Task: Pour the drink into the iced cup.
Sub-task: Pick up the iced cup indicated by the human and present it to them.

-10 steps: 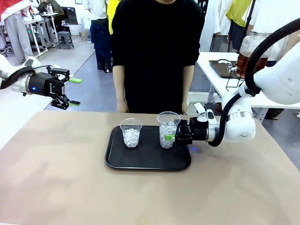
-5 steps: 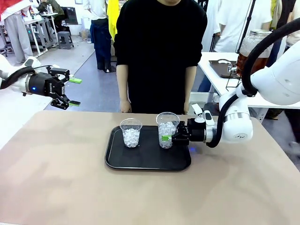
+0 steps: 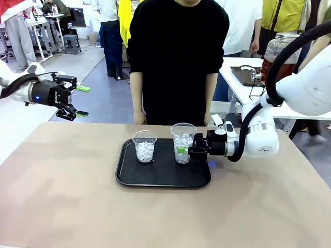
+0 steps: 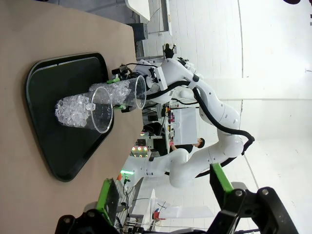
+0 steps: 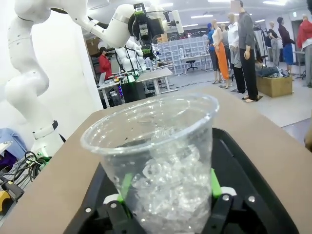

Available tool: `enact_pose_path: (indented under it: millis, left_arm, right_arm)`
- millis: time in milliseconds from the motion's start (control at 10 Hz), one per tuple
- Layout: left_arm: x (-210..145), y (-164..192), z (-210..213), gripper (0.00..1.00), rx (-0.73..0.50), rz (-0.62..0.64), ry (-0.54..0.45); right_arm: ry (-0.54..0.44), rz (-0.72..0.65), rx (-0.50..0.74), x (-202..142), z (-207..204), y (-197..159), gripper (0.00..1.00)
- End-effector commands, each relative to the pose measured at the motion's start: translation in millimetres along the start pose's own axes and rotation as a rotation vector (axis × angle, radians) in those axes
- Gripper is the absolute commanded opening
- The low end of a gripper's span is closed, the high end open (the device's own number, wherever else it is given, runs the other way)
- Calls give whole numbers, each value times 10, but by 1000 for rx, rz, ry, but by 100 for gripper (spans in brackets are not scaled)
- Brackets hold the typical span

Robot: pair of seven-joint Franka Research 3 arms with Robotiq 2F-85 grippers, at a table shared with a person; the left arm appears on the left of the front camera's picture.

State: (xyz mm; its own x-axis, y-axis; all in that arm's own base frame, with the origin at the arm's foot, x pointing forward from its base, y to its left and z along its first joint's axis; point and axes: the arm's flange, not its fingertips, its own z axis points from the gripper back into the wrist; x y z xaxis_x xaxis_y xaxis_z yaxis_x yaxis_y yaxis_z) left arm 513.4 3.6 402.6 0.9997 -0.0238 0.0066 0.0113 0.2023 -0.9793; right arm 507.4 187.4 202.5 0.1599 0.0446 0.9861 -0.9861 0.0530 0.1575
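Note:
Two clear plastic cups filled with ice stand on a black tray [image 3: 155,178]. My right gripper [image 3: 185,150] comes in from the right and is shut on the right iced cup [image 3: 183,140], low on its wall. In the right wrist view that cup [image 5: 156,146] sits between the green pads [image 5: 126,187]. The left iced cup [image 3: 144,146] stands free. My left gripper [image 3: 81,101] hangs open and empty off the table's far left corner, and its wrist view looks across at the tray [image 4: 48,78]. An amber-brown drink fills a large glass jar [image 3: 276,57] on a side table at the back right.
A person in black [image 3: 176,57] stands at the far edge, right behind the tray, hands down at their sides. The side table [image 3: 243,70] at the back right also carries a dark tray. Bare tabletop lies left of, right of and in front of the black tray.
My right gripper has shut around the right cup, which shifted slightly left on the tray. The left arm has stayed still.

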Motion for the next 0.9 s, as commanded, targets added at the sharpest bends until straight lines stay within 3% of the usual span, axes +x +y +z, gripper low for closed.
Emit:
enact_pose_path:
  millis: [0, 200, 800]
  left_arm:
    - [1, -11, 7, 100, -5, -4, -2]
    - [1, -11, 7, 100, -5, -4, -2]
    - [1, -11, 7, 100, -5, -4, -2]
  right_arm:
    - [-58, -18, -26, 204, -50, -82, 72]
    - [-112, -18, -20, 461, -71, -133, 72]
    - [-86, -26, 30, 1158, -343, -704, 72]
